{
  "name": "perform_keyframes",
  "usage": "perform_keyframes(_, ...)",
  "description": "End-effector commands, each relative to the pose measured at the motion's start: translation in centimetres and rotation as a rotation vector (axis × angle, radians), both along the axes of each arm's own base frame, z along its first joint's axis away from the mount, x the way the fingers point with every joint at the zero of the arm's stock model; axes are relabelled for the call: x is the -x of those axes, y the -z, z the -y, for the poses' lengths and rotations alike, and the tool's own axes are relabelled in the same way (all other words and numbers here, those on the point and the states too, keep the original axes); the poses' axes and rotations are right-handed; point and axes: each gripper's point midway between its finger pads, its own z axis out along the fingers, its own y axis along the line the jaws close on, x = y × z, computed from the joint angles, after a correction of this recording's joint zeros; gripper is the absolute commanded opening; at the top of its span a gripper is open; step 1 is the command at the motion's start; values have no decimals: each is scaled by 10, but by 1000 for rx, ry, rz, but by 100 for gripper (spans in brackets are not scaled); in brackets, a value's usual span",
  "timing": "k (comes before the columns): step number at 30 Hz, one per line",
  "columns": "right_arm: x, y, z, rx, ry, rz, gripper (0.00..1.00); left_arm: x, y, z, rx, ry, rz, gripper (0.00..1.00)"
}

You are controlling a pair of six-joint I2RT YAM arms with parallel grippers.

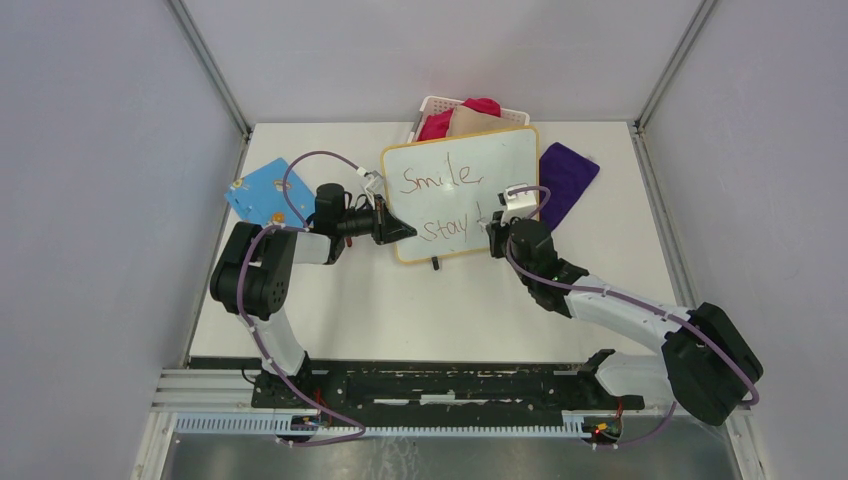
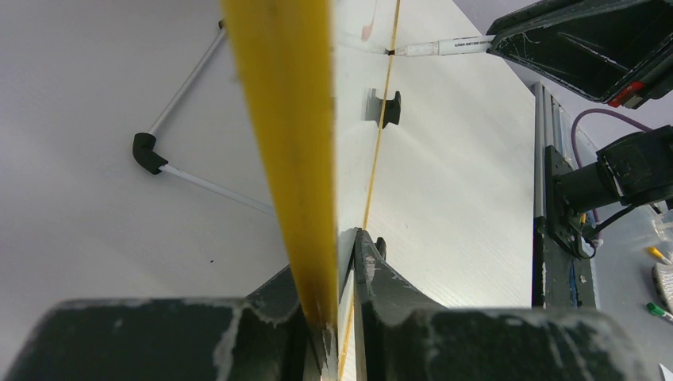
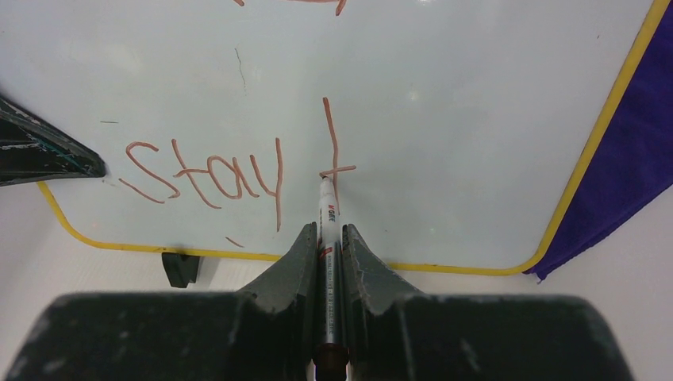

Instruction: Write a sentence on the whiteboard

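The whiteboard [image 1: 462, 190] with its yellow-orange rim lies tilted at mid table. Red writing on it reads "Smile," [image 1: 440, 177] above "stay" [image 1: 447, 228], also in the right wrist view [image 3: 202, 178], followed by a partial letter [image 3: 333, 151]. My left gripper [image 1: 400, 232] is shut on the board's left rim [image 2: 298, 159]. My right gripper [image 1: 495, 232] is shut on a white marker [image 3: 328, 238], its tip touching the board at the partial letter. The marker also shows in the left wrist view [image 2: 440, 48].
A white basket [image 1: 470, 112] with red and beige cloths stands behind the board. A purple cloth [image 1: 566, 178] lies to its right. A blue board [image 1: 262, 192] lies at the left. A black board foot [image 3: 180, 268] shows under the near rim.
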Motion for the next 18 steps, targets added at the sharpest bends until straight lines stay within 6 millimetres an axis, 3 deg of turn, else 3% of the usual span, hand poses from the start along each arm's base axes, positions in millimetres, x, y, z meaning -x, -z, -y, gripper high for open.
perform_keyframes(1, -2, 5, 15, 22, 63, -5, 0, 12, 59, -8, -151, -68, -137, 2)
perform_keyframes(8, 0, 8, 29, 36, 108, -14, 0, 12, 60, -7, -152, -67, -140, 2)
perform_keyframes(18, 0, -26, 27, -21, 91, 69, 0, 12, 60, -7, -151, -67, -137, 2)
